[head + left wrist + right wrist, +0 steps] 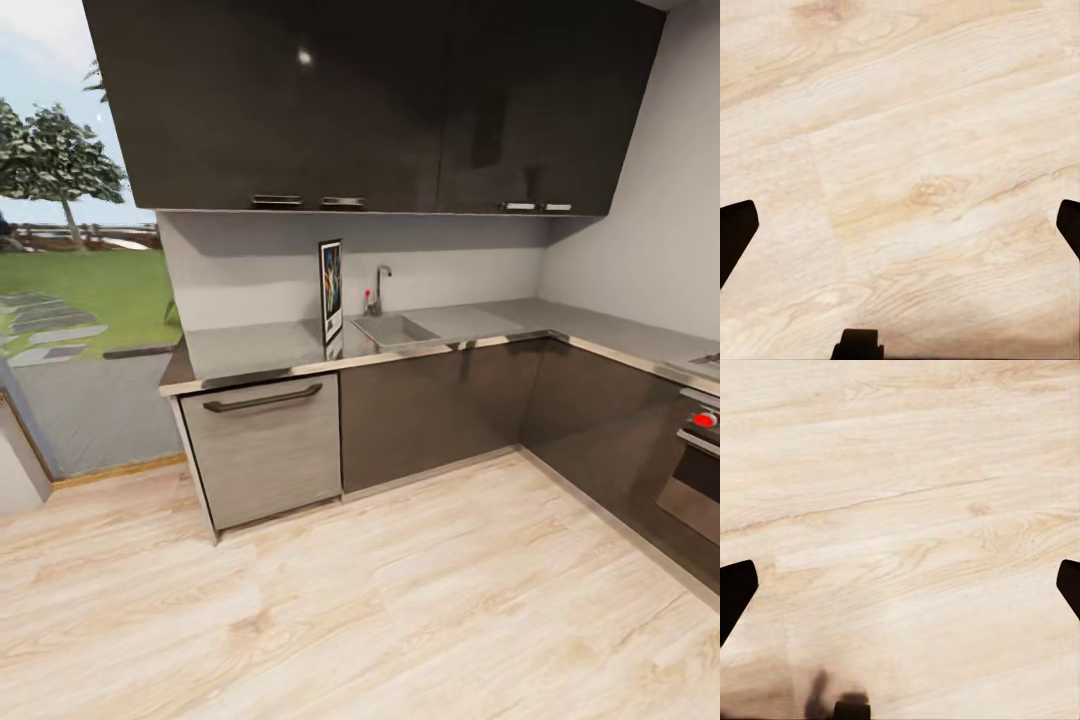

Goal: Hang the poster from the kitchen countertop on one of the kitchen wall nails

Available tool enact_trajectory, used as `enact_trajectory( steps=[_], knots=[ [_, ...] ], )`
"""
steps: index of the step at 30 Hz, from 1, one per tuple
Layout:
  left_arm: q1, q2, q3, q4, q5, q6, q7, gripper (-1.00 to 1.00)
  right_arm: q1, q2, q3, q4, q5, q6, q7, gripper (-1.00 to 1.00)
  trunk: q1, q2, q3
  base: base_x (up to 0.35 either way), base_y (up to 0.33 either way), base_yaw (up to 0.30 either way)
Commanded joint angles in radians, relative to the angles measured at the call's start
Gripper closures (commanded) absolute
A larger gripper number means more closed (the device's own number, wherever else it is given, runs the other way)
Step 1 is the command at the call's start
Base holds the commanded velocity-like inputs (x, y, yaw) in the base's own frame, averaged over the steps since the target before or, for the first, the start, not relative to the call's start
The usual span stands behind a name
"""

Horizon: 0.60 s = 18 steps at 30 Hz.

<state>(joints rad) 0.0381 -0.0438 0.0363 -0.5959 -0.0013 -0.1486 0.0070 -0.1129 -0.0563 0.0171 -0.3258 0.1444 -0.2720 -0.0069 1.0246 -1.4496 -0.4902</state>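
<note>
Both claws are spread wide over bare wood floor (pixel 907 150), nothing held. Well ahead of them, the poster (pixel 331 297) stands upright on the kitchen countertop (pixel 250 350) beside the sink (pixel 395 330), apparently leaning; a careless reach could topple it

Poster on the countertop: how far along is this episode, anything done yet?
Nothing is done yet. The poster stands upright on the kitchen countertop, left of the sink. In hand: only the approach, since the head view looks at the counter across the wooden floor, and the left gripper and right gripper are open over floorboards. Left: reach the counter, grasp the poster, hang it on a nail.
</note>
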Motion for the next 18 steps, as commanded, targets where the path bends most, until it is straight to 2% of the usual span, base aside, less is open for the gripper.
enact_trajectory(
  steps=[1, 7, 15, 18],
  knots=[
    [0.0, -0.001, 0.002, -0.001, 0.0, -0.002, 0.001, -1.0, -0.001, 0.0, 0.001, 0.001, 0.004, -0.003, -0.001, -1.0, 0.0, 0.0, -0.001, 0.196, 0.245, 0.175],
    [0.0, -0.001, 0.002, -0.001, 0.0, -0.002, 0.001, -1.0, -0.001, 0.0, 0.001, 0.001, 0.004, -0.003, -0.001, -1.0, 0.0, 0.0, -0.001, 0.132, 0.205, 0.258],
    [0.0, 0.001, 0.004, -0.001, 0.0, -0.003, 0.0, -1.0, -0.001, 0.0, 0.001, 0.001, 0.004, -0.003, -0.001, -1.0, 0.0, 0.0, -0.001, 0.018, 0.042, 0.275],
    [0.0, 0.001, 0.004, -0.001, 0.0, -0.003, 0.0, -1.0, -0.001, 0.0, 0.001, 0.001, 0.004, -0.003, -0.001, -1.0, 0.0, 0.0, -0.001, 0.004, 0.143, 0.175]
  ],
)
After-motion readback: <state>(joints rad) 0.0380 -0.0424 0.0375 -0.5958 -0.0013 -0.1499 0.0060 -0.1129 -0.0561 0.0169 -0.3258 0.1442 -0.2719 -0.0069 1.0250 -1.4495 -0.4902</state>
